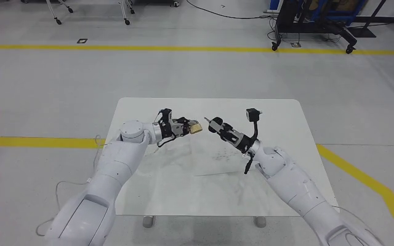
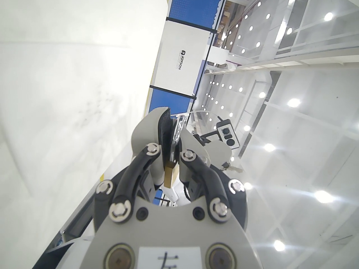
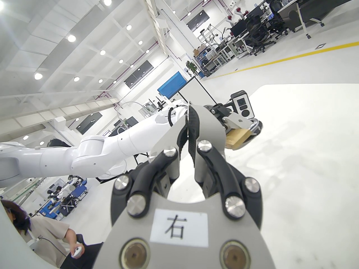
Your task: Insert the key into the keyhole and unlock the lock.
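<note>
A brass padlock (image 1: pixel 196 128) hangs above the middle of the white table (image 1: pixel 271 111), with my left gripper (image 1: pixel 186 128) shut on it. In the left wrist view its brass body (image 2: pixel 170 174) and silver shackle sit between the pads of that gripper (image 2: pixel 174 121). Just right of it, my right gripper (image 1: pixel 215 125) is shut on a small key (image 1: pixel 207 120) whose tip points at the padlock across a short gap. From the right wrist, the shut right gripper (image 3: pixel 188 118) hides the key, and the padlock (image 3: pixel 237 139) shows just beyond it.
The tabletop carries only faint dark scuff marks (image 1: pixel 215 157). Its edges lie well clear of both grippers. Grey floor with yellow lines (image 1: pixel 184 48) surrounds the table, and a black wheeled frame (image 1: pixel 314 24) stands far behind.
</note>
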Controlling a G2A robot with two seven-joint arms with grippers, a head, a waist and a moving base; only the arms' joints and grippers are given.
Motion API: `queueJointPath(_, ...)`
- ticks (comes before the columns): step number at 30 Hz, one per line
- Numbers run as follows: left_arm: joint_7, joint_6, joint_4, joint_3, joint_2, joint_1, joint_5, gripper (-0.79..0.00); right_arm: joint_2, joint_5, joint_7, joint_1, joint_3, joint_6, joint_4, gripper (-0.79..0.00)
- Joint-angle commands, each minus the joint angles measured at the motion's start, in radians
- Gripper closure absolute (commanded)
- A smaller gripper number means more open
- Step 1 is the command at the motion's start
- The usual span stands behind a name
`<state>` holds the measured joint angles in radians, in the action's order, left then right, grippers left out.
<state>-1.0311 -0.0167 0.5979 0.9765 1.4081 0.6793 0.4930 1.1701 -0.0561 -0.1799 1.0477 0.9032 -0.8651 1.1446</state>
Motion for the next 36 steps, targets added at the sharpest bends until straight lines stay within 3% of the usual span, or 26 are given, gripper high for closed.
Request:
queueJointPath(1,0.008,-0.007,0.013,0.001,-0.001,0.006,-0.005,0.000,0.000,0.000,0.000,0.000,0.000,0.000,0.000,0.000)
queueJointPath(6,0.025,-0.028,0.029,0.012,-0.003,0.017,0.006,0.000,0.001,0.011,0.002,0.010,0.001,0.031,0.013,0.000)
queueJointPath(8,0.032,-0.040,0.033,0.019,-0.002,0.022,0.021,0.000,0.008,0.136,0.010,0.046,-0.004,0.071,0.052,0.000)
queueJointPath(12,0.052,-0.056,0.047,0.028,-0.002,0.033,0.042,0.000,0.004,0.366,-0.113,0.070,0.015,0.305,0.108,0.000)
queueJointPath(16,0.069,-0.060,0.060,0.037,-0.004,0.040,0.042,0.000,-0.018,0.366,-0.164,0.103,0.078,0.529,0.205,0.000)
queueJointPath(18,0.080,-0.051,0.062,0.045,-0.007,0.040,0.037,0.000,-0.025,0.389,-0.171,0.125,0.113,0.560,0.257,0.000)
queueJointPath(24,0.080,-0.051,0.062,0.045,-0.007,0.040,0.037,0.000,-0.025,0.389,-0.171,0.125,0.113,0.560,0.257,0.000)
queueJointPath(28,0.063,-0.076,0.092,0.069,-0.006,0.082,0.119,0.000,-0.024,0.386,-0.162,0.128,0.112,0.567,0.252,0.000)
queueJointPath(36,0.099,-0.083,0.128,0.059,-0.005,0.094,0.091,0.000,-0.022,0.013,-0.004,0.147,0.077,0.671,0.335,0.000)
